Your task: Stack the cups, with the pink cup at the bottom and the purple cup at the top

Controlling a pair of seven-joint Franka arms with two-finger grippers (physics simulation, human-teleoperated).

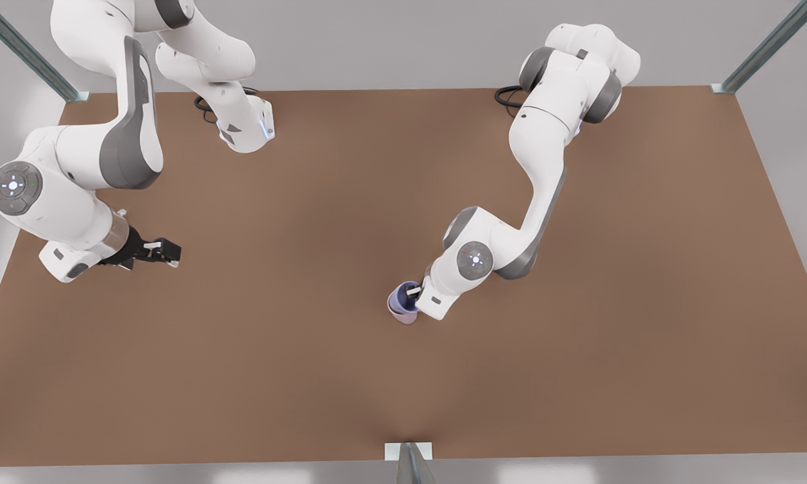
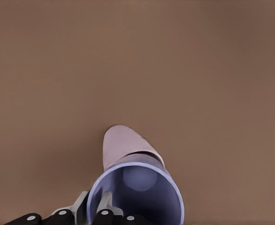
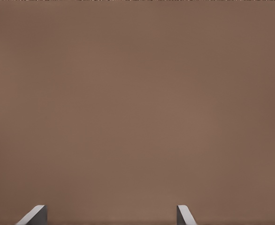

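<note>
The purple cup sits nested in the pink cup, near the table's middle in the front view. My left gripper, on the arm at the front view's right, is shut on the purple cup's rim. In the left wrist view the purple cup opens toward the camera. The pink cup pokes out beneath it. The left gripper has one finger inside the rim and one outside. My right gripper waits open over bare table at the front view's left, its fingertips wide apart.
The brown table stretches around the stack. Metal frame posts stand at the front edge and at the back corners. Both arm bases sit along the back edge.
</note>
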